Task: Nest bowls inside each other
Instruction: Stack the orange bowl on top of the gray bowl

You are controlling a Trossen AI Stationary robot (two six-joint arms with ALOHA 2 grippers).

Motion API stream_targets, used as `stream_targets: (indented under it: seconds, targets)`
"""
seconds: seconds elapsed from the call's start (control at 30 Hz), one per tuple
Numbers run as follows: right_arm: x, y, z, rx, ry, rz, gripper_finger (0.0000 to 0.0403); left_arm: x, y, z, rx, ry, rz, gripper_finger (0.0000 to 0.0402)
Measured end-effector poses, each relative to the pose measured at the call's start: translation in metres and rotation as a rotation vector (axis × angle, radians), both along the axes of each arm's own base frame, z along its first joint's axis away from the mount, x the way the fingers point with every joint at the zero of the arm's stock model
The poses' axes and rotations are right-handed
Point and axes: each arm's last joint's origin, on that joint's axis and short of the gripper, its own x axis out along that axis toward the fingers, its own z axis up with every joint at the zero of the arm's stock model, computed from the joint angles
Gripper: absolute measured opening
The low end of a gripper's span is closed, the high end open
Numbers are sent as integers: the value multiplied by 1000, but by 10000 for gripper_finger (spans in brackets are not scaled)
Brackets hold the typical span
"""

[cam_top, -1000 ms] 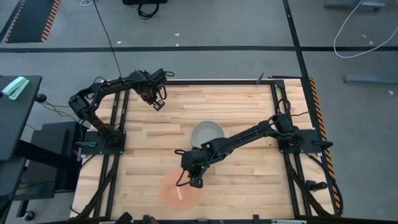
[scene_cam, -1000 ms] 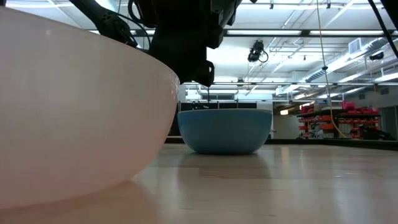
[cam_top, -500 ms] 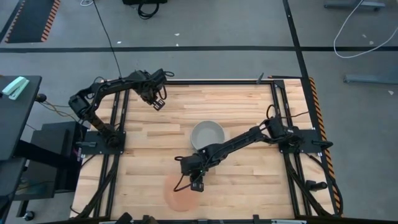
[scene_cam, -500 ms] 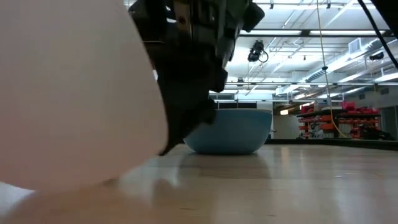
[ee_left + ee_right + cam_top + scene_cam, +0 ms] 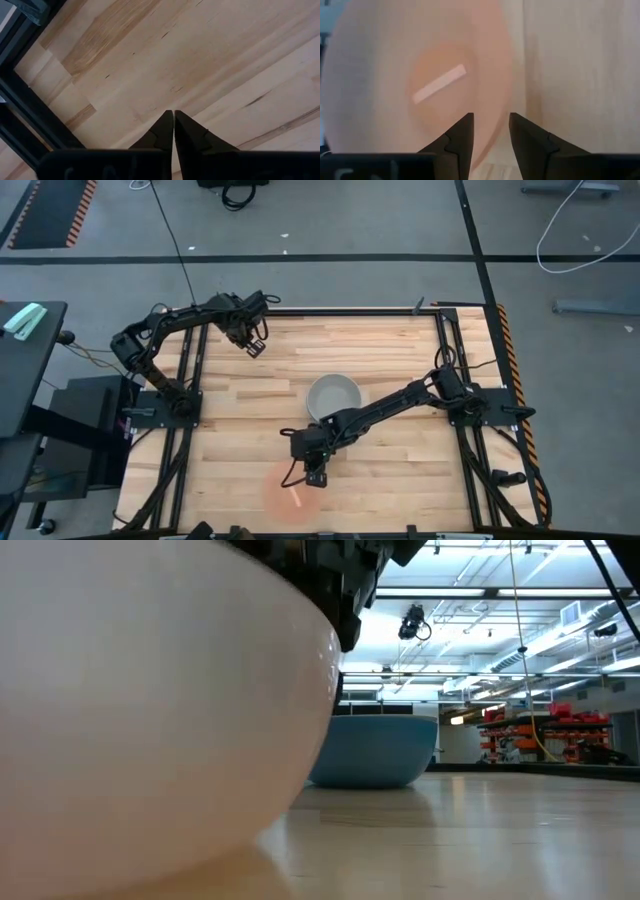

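Observation:
The translucent pink-orange bowl [image 5: 285, 498] stands upright on the table close to its near edge. It fills the left of the low view [image 5: 150, 720]. My right gripper [image 5: 315, 477] is open over the bowl's right rim, pointing down; in its wrist view [image 5: 491, 132] one finger stands inside the bowl [image 5: 395, 75] and one outside. A pale grey-white bowl [image 5: 333, 395] sits at the table's middle; in the low view a bright blue bowl wall [image 5: 375, 750] shows there. My left gripper [image 5: 252, 343] is shut and hangs over the far left of the table [image 5: 173, 120]. My right gripper comes at the pink-orange bowl's rim [image 5: 501, 117] from above, one finger [image 5: 462, 135] on the inner side and one [image 5: 527, 137] on the outer side. A gap shows on both sides of the rim, and I cannot tell whether either finger touches it.
A pale strip [image 5: 440, 82] lies on the pink-orange bowl's bottom. Black frame rails [image 5: 190, 380] run along the table's left and right sides. Bare wood lies to the right of the pink-orange bowl [image 5: 420, 470].
My right gripper has moved a little toward the near edge and down at the pink-orange bowl's rim. The bowl has slid toward the near edge; half a second ago it stood tipped in the low view, and now it sits level and closer to that camera.

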Motion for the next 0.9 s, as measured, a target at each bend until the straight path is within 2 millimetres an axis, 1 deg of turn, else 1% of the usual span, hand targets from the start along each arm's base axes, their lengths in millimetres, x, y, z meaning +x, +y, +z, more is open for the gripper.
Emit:
stream_targets:
  seconds: [0.13,0.27,0.37,0.5,0.67,0.73,0.9]
  targets:
    - [0,2,0,1,1,3,132,0,0,0,-1,0,2,28]
    - [-2,1,-1,-1,15,-1,121,0,0,0,0,0,2,22]
    - [-2,-1,-1,-11,23,-12,102,1,-1,0,-1,0,-2,14]
    - [-2,-2,-2,-23,29,-19,65,1,-1,0,-2,-1,-3,11]
    - [-3,-2,-2,-43,27,0,16,1,-1,0,-2,0,-3,21]
    - [-2,-2,-2,-53,15,16,9,1,-1,0,-2,0,-3,25]
    - [-2,-3,-2,-103,-1,41,9,1,-1,0,-1,0,-4,22]
